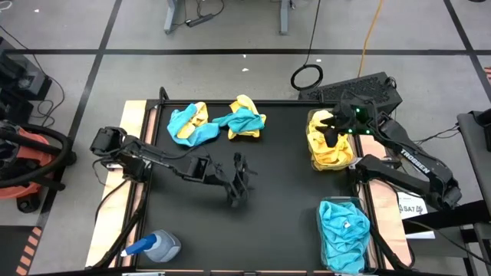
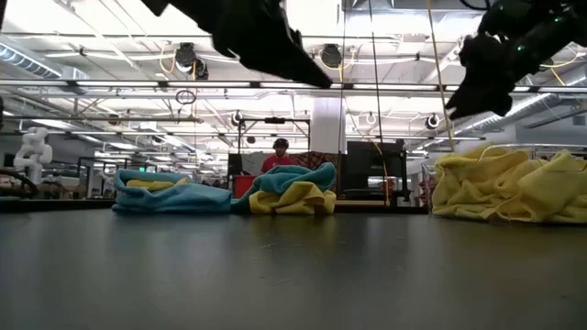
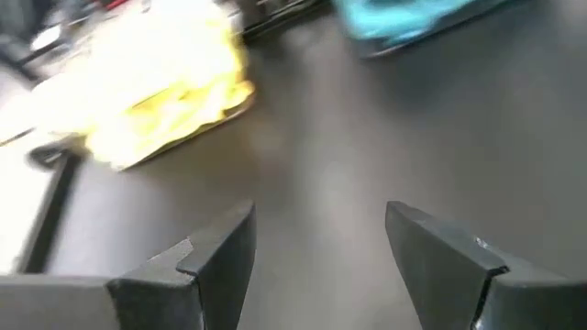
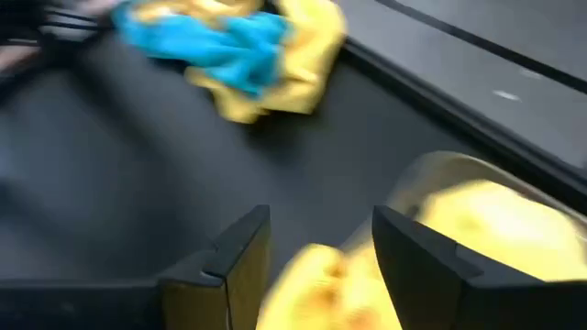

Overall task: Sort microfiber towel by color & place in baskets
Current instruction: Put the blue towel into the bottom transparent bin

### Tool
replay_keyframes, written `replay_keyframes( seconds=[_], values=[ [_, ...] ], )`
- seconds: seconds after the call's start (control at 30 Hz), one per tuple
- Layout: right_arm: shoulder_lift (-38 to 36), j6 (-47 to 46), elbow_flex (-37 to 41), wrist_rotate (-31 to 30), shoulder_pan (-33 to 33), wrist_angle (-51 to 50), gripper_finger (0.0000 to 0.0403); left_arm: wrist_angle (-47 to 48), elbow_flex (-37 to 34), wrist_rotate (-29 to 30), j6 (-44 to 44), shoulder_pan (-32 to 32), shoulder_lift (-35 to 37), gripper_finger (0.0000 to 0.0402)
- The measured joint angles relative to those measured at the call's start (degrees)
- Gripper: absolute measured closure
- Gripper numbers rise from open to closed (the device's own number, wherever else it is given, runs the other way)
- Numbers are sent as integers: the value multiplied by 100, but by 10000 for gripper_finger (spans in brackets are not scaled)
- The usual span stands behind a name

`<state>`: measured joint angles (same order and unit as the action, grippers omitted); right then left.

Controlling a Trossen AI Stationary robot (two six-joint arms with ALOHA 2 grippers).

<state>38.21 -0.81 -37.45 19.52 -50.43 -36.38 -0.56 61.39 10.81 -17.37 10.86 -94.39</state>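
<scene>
Yellow microfiber towels [image 1: 331,153] fill the farther clear basket [image 1: 311,129] at the table's right. My right gripper [image 1: 331,133] hovers open just above them, and its wrist view shows yellow cloth [image 4: 316,289] below its fingers. Teal towels [image 1: 344,230] lie in the nearer basket [image 1: 322,208]. Two mixed yellow-and-teal heaps [image 1: 189,124] [image 1: 245,119] rest on the table near its far edge. My left gripper [image 1: 239,184] stands open above the bare table middle, with only the dark tabletop [image 3: 316,183] between its fingers.
A blue-capped spray bottle [image 1: 157,247] lies at the near left corner. The black tabletop between the heaps and the baskets is bare. Papers [image 1: 414,207] sit beyond the right edge, beside the right arm's base.
</scene>
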Motion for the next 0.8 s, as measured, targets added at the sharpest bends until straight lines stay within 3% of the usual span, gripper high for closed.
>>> replay_keyframes(
  seconds=[0.17, 0.27, 0.57, 0.8],
  values=[
    [-72, -126, -4, 866, 392, 131, 218, -28, 0, 148, -2, -521, 0, 153],
    [-71, -202, -4, 1029, 715, 147, 218, -73, 0, 154, -2, -889, 0, 153],
    [-69, -418, -4, 1035, 1719, 299, 218, 39, 0, 170, 44, -2058, 0, 153],
    [-57, -475, -4, 357, 2494, 408, 218, 1407, 0, 170, 363, -2652, 0, 153]
  ],
)
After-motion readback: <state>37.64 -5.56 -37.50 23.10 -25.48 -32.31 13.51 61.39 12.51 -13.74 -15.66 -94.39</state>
